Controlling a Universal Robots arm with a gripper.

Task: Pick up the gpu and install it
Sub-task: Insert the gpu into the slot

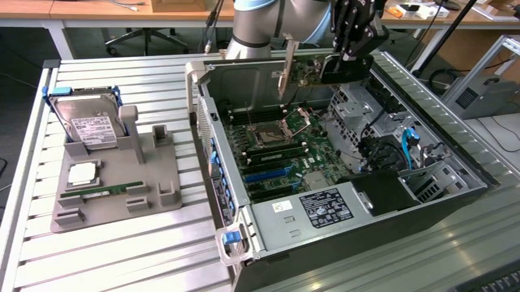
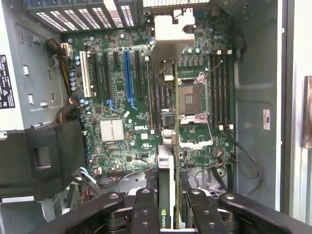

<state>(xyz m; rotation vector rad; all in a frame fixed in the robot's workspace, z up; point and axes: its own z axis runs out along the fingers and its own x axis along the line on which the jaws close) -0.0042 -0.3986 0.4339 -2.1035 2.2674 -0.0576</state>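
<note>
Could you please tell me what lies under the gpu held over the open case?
The motherboard: its slots and processor socket show beside the gpu; the strip directly beneath it is covered.

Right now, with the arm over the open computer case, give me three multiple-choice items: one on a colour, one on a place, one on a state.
1. The carrier around the silver hard drive on the grey tray is: A red, B blue, C yellow.
2. The thin black fan card with silver bracket, the gpu, is: A on the tray, B slotted in, C held above the open case.
3. The gripper is: A open, B shut on the hard drive, C shut on the gpu.
Key: B, blue handles show; C, it hangs from the gripper; C, fingers clamp its edge.
</note>
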